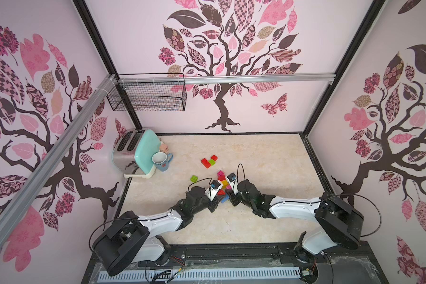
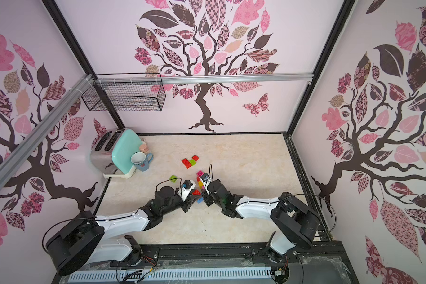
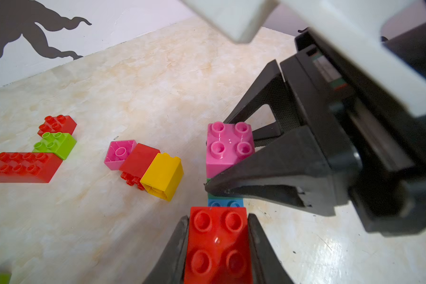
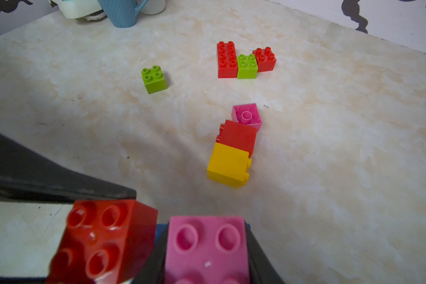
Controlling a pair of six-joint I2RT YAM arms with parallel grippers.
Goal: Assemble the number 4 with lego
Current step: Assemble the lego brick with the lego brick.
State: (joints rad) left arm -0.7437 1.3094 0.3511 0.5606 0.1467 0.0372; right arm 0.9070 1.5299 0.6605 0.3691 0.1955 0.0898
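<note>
The left claw (image 3: pixel 218 221) is clamped on a red four-stud plastic brick (image 3: pixel 218 250), and the right claw (image 4: pixel 205 233) is clamped on a pink four-stud plastic brick (image 4: pixel 207 255). It seems they hold them side by side over a blue plastic brick (image 3: pixel 225 203) to join one stroke of the 4. These bricks sit between the fingers, near the middle of the pale marble-look desk (image 1: pixel 256 159), and the other loose lego bricks (image 4: pixel 236 137) lie toward its far edge.

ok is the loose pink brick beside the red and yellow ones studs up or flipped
Flipped: the loose pink brick shows its hollow underside and centre tube facing up, no studs.
</note>
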